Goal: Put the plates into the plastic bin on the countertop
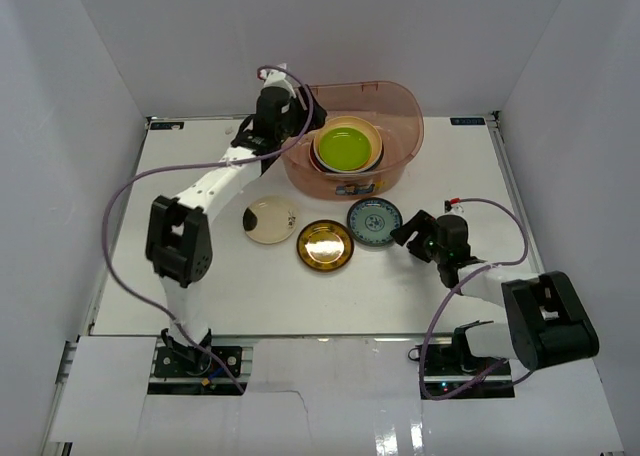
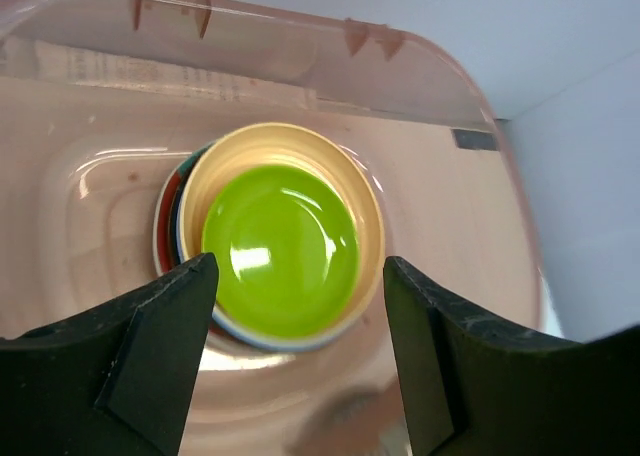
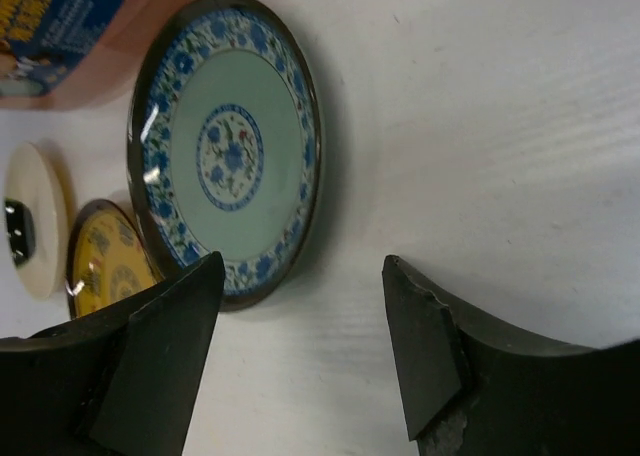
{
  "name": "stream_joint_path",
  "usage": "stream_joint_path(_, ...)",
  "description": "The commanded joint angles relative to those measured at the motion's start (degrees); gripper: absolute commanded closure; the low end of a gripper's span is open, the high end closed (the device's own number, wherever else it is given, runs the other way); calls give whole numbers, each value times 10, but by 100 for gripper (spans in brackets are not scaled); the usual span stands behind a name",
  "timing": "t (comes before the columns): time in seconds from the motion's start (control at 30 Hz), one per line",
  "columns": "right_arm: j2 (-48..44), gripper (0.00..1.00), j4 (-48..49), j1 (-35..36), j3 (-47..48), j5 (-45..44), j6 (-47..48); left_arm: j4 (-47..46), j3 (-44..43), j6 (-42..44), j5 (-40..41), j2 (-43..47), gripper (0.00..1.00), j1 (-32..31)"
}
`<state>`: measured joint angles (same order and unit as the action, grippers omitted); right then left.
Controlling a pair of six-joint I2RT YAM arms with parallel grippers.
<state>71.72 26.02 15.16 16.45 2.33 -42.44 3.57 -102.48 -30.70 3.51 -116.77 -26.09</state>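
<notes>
The pinkish plastic bin [image 1: 400, 111] stands at the back of the white countertop [image 1: 450, 276]. Inside it is a stack of plates topped by a lime green plate [image 1: 345, 146] [image 2: 282, 249] in a cream one. My left gripper [image 1: 290, 116] [image 2: 300, 286] hangs open over the bin's near-left side, nothing between its fingers. On the countertop lie a cream plate [image 1: 269, 219] [image 3: 35, 221], a gold plate [image 1: 324, 244] [image 3: 105, 271] and a blue-patterned teal plate [image 1: 375, 221] [image 3: 228, 146]. My right gripper [image 1: 408, 228] [image 3: 300, 306] stands open just right of the teal plate, empty.
White walls [image 1: 80, 126] close in the countertop on three sides. A printed label [image 1: 350, 189] [image 3: 60, 16] is on the bin's near side. Purple cables [image 1: 115, 206] loop beside both arms.
</notes>
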Motion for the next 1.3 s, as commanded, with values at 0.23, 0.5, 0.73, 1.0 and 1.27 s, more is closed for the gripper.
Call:
stream_joint_path(0.23,187,87,191,-12,50,7,-146,-11,517,-59,78,485,22,9)
stream_joint_path(0.5,-152,92,62,-12,-43,11,-66,22,712,-145,130,598,21,31)
stream_joint_path(0.73,-337,92,-149,-9,116,33,44,-88,745,-190,147,514,11,57)
stream_joint_path(1.0,19,92,-106,-7,401,49,136,-139,695,-190,115,370,16,85)
stream_joint_path(1.27,335,86,-207,1,708,41,177,-158,690,-198,115,299,44,93)
